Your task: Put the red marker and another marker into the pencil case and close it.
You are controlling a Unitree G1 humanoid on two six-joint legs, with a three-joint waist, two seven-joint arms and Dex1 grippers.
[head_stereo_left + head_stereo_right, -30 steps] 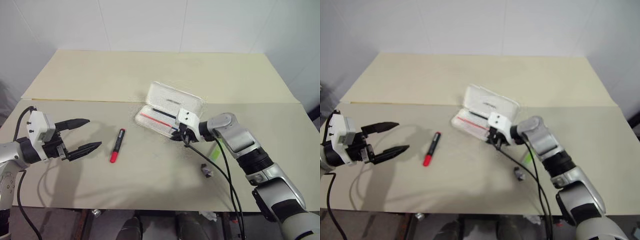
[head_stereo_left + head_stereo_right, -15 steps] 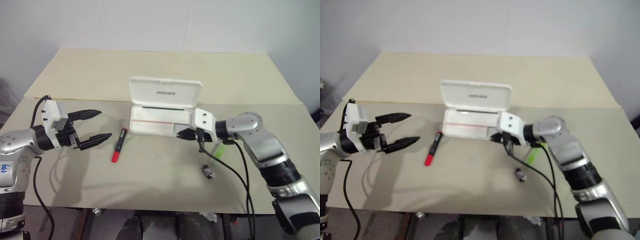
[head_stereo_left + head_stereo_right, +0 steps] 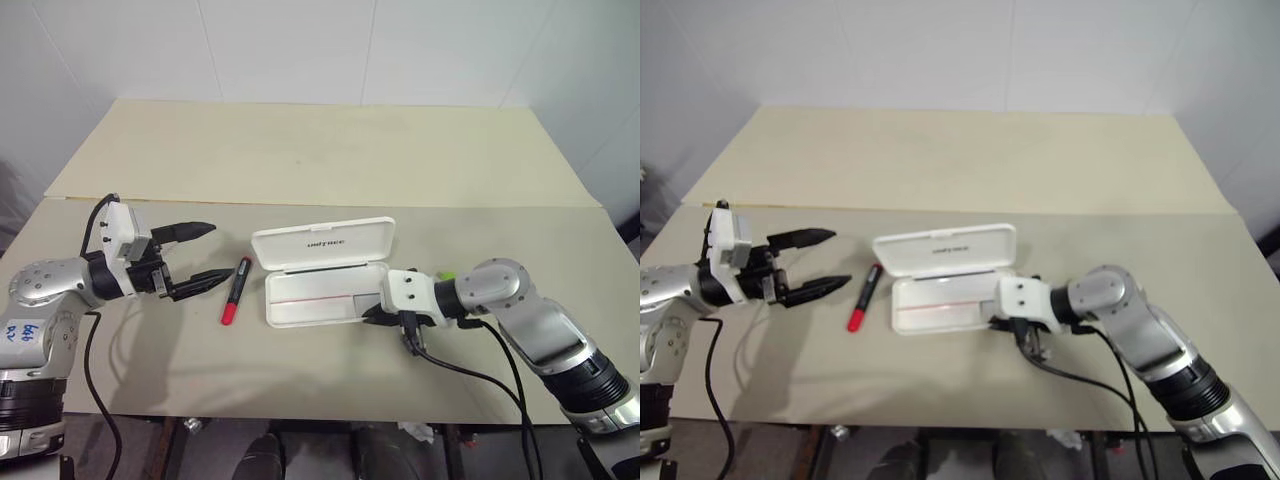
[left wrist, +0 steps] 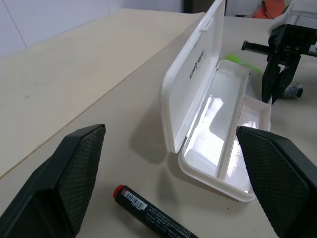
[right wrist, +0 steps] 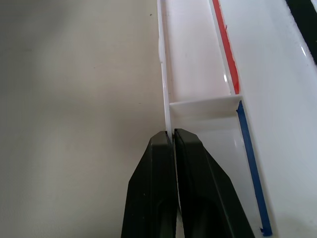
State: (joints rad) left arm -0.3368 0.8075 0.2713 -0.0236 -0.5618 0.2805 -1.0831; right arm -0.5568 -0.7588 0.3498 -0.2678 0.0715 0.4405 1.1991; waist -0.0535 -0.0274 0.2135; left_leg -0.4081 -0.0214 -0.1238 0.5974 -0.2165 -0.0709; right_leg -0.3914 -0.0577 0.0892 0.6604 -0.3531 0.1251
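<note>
The case (image 3: 325, 275) lies open on the beige surface (image 3: 300, 150), its lid (image 3: 322, 243) standing up along the far side and the tray (image 3: 318, 300) in front of it. Inside the tray a red stripe and a blue stripe run along its length, and a low divider crosses it.

The right hand (image 3: 378, 313) is at the tray's right end, near the front corner. Its two black fingers (image 5: 161, 188) are pressed together on the thin front wall of the tray, pinching it, one finger outside and one inside.

The left hand (image 3: 208, 253) hovers to the left of the case, fingers spread wide and holding nothing. It points toward the red marker (image 3: 235, 290), which lies on the surface just past its fingertips, between that hand and the case, black end away from the robot and red end toward it.

The green highlighter (image 4: 242, 62) lies on the surface beyond the tray's right end, mostly hidden behind the right arm in the head views. A small dark lump (image 4: 293, 92) lies near the right hand.
</note>
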